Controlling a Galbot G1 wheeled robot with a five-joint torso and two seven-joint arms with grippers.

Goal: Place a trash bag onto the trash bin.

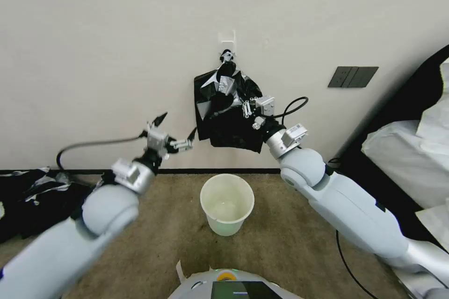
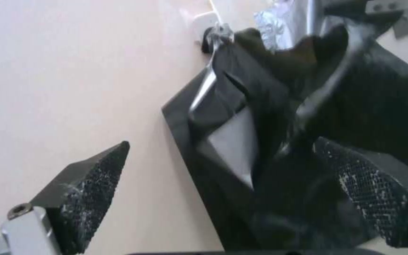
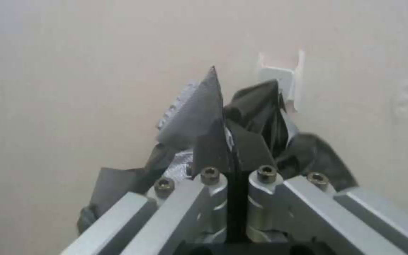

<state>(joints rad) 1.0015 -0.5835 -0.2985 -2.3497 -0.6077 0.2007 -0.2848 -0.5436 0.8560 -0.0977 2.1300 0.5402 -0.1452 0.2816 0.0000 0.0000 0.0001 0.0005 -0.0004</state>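
Nearest, on the carpet, the trash bin (image 1: 227, 203) stands upright below both arms. Left gripper (image 1: 177, 129) hangs spread wide beside the black bundle of bags (image 1: 228, 112) hung on the wall hook (image 1: 227, 41). Right gripper (image 1: 246, 108), fingers pressed together, pinches glossy crinkled film of the trash bag (image 3: 256, 106).

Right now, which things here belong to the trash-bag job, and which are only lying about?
Job:
- trash bag, pinched by the shut right hand at the hanging bundle
- trash bin, unlined, on the floor
- left hand, open, beside the bundle

Lying about:
- black sacks on the floor
- wall plate
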